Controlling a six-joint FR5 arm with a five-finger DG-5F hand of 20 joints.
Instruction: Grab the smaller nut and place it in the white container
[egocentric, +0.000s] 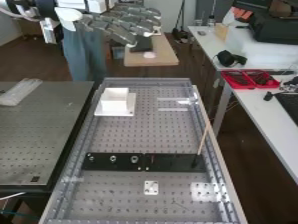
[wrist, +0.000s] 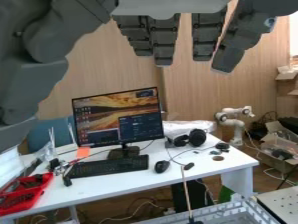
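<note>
Beyond a perforated metal worktop (egocentric: 133, 137), opens onto a wooden floor (egocentric: 40, 57) and a white desk (wrist: 126, 181) with a monitor (wrist: 120, 120) on it; seems to be right at the outset of the job, with the picking, the carrying and the placing all left to do. Hangs high past the worktop's far edge with the hand (egocentric: 114, 31), fingers (wrist: 163, 40) stretched out and released, grasping no nut; on a black strip (egocentric: 110, 166) toward the near edge, between the left and right edges, offers three small nut-like pieces in a row; appears smallest at the leftmost piece (egocentric: 91, 158), so probably means that one by the smaller nut, though cannot be told for certain against the middle piece (egocentric: 113, 158). Near the far left corner, keeps the white container (egocentric: 116, 99) upright on a flat white plate (egocentric: 132, 106), apart from the strip; cannot be seen down to the container's bottom, so can't be called empty; at the strip's right end, leans a thin stick (egocentric: 203, 137). As for brands or labels, gives no legible writing on strip, container or nut-like pieces.
</note>
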